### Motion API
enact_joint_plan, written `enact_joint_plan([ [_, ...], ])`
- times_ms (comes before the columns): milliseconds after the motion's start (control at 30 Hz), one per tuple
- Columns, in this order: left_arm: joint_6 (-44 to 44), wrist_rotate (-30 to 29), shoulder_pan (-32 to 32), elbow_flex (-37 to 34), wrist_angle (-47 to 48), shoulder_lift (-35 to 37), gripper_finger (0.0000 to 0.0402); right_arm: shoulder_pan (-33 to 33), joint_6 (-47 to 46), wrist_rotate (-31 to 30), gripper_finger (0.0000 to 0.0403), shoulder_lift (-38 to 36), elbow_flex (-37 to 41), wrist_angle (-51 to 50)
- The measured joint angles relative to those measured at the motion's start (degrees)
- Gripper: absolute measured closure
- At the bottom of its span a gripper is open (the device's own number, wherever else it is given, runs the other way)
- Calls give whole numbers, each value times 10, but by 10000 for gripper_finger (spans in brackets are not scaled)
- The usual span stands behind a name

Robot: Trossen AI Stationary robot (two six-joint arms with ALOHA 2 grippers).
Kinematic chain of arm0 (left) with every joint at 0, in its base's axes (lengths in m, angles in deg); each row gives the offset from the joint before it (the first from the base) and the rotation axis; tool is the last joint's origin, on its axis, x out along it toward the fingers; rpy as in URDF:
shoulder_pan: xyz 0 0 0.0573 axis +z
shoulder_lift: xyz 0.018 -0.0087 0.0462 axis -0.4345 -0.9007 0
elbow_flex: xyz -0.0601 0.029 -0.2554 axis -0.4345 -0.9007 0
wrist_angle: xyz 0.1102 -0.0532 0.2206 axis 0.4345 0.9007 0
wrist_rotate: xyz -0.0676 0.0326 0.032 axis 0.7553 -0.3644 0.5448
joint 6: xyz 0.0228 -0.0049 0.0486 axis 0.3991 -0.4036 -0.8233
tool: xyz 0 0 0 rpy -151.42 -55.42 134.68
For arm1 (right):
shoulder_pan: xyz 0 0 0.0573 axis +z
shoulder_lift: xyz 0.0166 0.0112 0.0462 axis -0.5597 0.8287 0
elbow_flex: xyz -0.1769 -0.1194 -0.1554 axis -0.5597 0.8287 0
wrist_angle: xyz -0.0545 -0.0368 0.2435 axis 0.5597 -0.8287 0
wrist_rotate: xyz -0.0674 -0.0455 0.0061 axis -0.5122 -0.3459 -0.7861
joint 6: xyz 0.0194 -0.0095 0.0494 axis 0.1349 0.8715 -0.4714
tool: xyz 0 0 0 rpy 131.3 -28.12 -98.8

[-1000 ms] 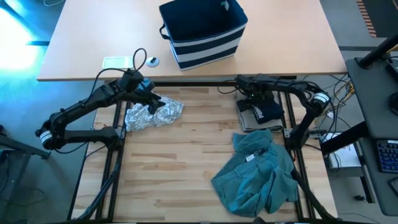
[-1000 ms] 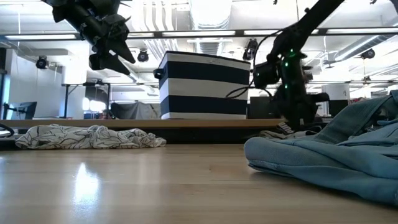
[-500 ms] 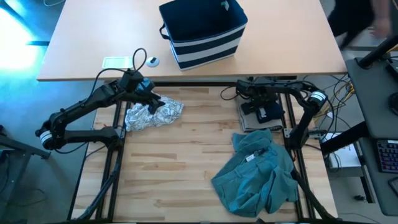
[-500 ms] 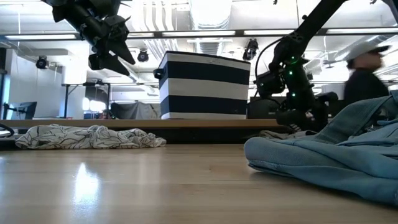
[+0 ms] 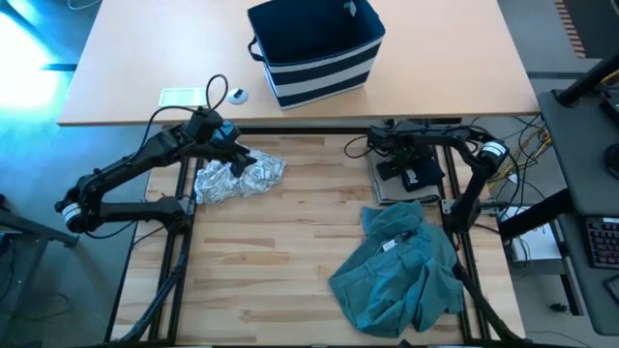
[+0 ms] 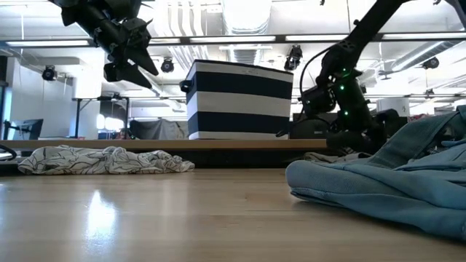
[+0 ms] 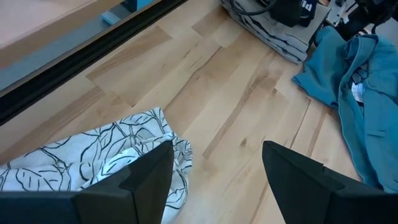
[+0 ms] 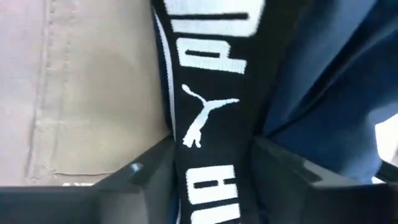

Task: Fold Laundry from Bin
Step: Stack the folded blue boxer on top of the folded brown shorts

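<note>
Right gripper is straddling the navy garment's smooth printed waistband; left gripper is hovering spread over crumpled leaf-patterned cloth.

free: bare table centre | blocked: patterned garment left, teal garment right

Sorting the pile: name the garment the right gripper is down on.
The dark navy garment with white print, atop the tan one; the right gripper straddles its waistband. The teal and patterned ones lie apart.

White letters "PU" and a leaping-cat logo, on dark navy garment's black band
</note>
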Motion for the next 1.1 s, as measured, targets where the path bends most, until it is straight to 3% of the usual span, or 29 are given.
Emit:
enact_joint_plan([
  [200, 0, 0, 0, 0, 0, 0, 171, 0, 0, 1, 353, 1, 11, 11],
  [267, 0, 0, 0, 0, 0, 0, 171, 0, 0, 1, 380, -7, 8, 3],
  [833, 0, 1, 0, 0, 4, 0, 171, -1, 5, 113, 389, -72, -65, 0],
  [1000, 0, 1, 0, 0, 5, 0, 171, -1, 6, 69, 384, -67, -54, -12],
  [1100, 0, 1, 0, 0, 6, 1, 171, -2, -1, 72, 356, -59, -39, -9],
])
